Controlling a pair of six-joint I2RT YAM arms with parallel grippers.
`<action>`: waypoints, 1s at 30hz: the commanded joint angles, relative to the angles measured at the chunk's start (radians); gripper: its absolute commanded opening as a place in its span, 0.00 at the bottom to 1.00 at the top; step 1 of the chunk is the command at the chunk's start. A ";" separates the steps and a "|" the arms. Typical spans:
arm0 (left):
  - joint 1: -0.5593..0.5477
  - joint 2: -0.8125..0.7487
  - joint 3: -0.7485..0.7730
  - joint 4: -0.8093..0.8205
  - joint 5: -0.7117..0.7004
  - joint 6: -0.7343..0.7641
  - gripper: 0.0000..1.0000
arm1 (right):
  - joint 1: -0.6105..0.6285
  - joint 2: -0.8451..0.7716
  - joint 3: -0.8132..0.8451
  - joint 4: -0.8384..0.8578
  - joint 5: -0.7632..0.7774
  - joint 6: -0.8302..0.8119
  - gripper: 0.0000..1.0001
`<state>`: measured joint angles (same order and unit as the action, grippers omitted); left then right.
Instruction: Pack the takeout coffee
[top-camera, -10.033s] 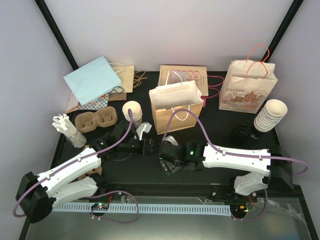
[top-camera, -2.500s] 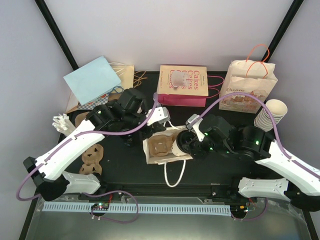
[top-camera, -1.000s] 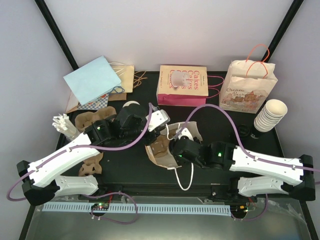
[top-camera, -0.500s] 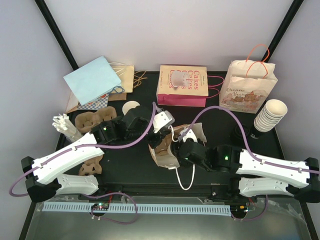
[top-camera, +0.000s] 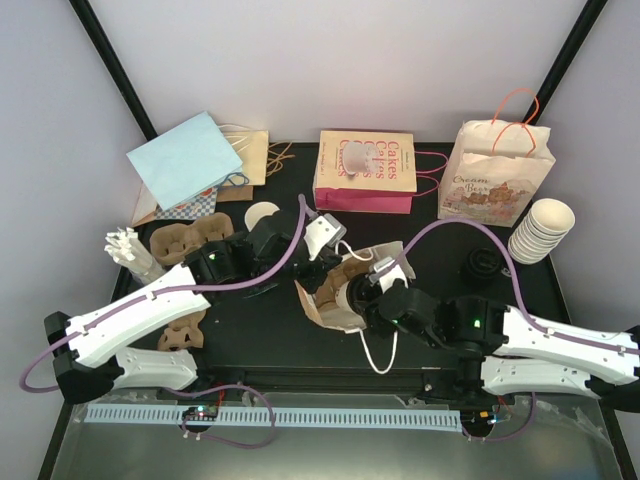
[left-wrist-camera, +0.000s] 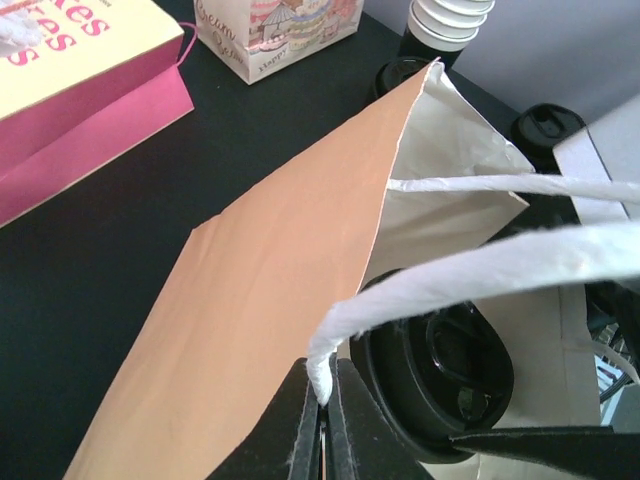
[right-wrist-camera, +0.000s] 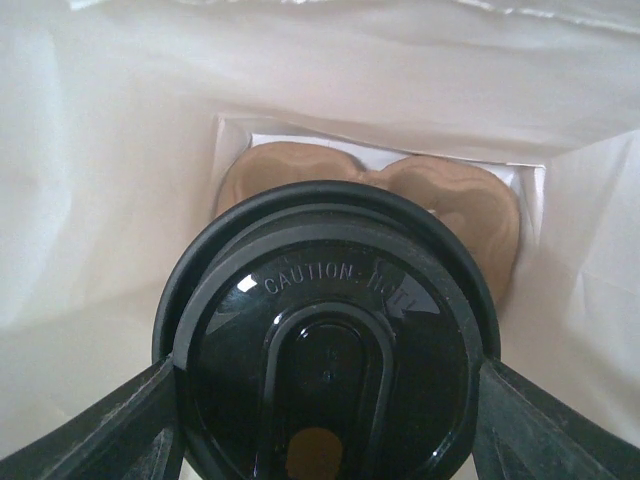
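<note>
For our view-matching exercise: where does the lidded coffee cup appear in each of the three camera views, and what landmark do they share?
Top external: coffee cup just below centre, at the mouth of the paper bag.
Left wrist: lower right, its black lid showing inside the bag, under the white handle.
Right wrist: centre and bottom, the lid facing the camera.
Shared landmark: the paper bag, around the cup in all three.
</note>
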<state>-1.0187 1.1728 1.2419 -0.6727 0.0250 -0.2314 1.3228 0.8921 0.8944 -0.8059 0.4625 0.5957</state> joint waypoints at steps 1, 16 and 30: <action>0.022 0.032 0.041 -0.044 -0.025 -0.078 0.02 | 0.006 -0.019 -0.024 0.032 -0.019 -0.020 0.51; 0.031 0.030 0.043 -0.001 0.150 -0.001 0.02 | 0.007 0.169 0.093 -0.079 -0.061 -0.009 0.51; 0.031 0.015 0.036 0.009 0.156 -0.001 0.02 | 0.007 0.250 0.113 -0.106 -0.011 0.044 0.51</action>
<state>-0.9936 1.1988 1.2575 -0.6785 0.1730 -0.2424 1.3228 1.1324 1.0149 -0.8753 0.4179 0.5930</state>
